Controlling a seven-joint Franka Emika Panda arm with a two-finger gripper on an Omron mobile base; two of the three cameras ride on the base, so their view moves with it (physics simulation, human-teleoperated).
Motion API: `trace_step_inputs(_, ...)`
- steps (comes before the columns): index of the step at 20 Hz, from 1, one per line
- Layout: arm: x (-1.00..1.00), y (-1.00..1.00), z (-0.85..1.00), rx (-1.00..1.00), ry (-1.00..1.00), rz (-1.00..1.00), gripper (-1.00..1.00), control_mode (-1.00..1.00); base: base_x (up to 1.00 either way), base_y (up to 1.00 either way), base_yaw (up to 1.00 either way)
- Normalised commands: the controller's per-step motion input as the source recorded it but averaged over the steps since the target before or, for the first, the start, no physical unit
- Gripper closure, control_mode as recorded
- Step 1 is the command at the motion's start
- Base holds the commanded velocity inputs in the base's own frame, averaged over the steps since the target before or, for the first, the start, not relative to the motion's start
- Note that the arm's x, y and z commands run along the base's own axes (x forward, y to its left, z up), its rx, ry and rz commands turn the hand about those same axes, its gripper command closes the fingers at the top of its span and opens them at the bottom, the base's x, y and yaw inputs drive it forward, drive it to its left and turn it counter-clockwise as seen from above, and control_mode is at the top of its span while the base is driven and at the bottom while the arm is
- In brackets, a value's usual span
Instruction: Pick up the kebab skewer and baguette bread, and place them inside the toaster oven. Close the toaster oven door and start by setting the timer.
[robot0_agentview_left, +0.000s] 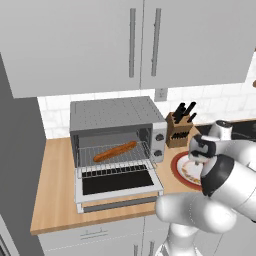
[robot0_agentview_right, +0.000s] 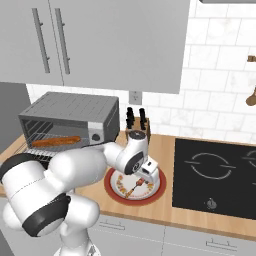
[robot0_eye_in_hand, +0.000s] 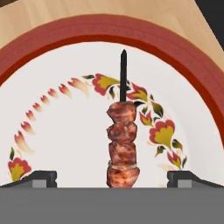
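Wooden desk (robot0_agentview_left: 55, 190) under grey wall cabinets (robot0_agentview_left: 100, 45), with white tile behind. At left, the toaster oven (robot0_agentview_left: 117, 132) stands with the toaster oven door (robot0_agentview_left: 118, 183) dropped open; the baguette bread (robot0_agentview_left: 114, 151) lies on its wire rack. Right of it stands a knife block (robot0_agentview_left: 177, 131), then a red-rimmed flowered plate (robot0_eye_in_hand: 39, 70). The kebab skewer (robot0_eye_in_hand: 123, 144) lies on the plate between the tool's (robot0_eye_in_hand: 112, 178) spread fingertips (robot0_eye_in_hand: 43, 178), apparently not touched by them. A black cooktop (robot0_agentview_right: 215, 175) sits farthest right.
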Motion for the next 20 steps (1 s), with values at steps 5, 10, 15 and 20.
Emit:
trace_step_inputs(5,0.0,-0.04,-0.27,0.0,0.0,0.0,-1.0,-1.0,0.0,0.0,0.0)
trace_step_inputs(10,0.0,-0.04,-0.23,0.0,0.0,0.0,-1.0,-1.0,0.0,0.0,0.0)
trace_step_inputs(15,0.03,0.0,-0.15,0.0,0.0,0.0,1.0,-1.0,0.0,0.0,0.0)
trace_step_inputs(20,0.0,0.0,-0.08,0.0,0.0,0.0,1.0,-1.0,0.0,0.0,0.0)
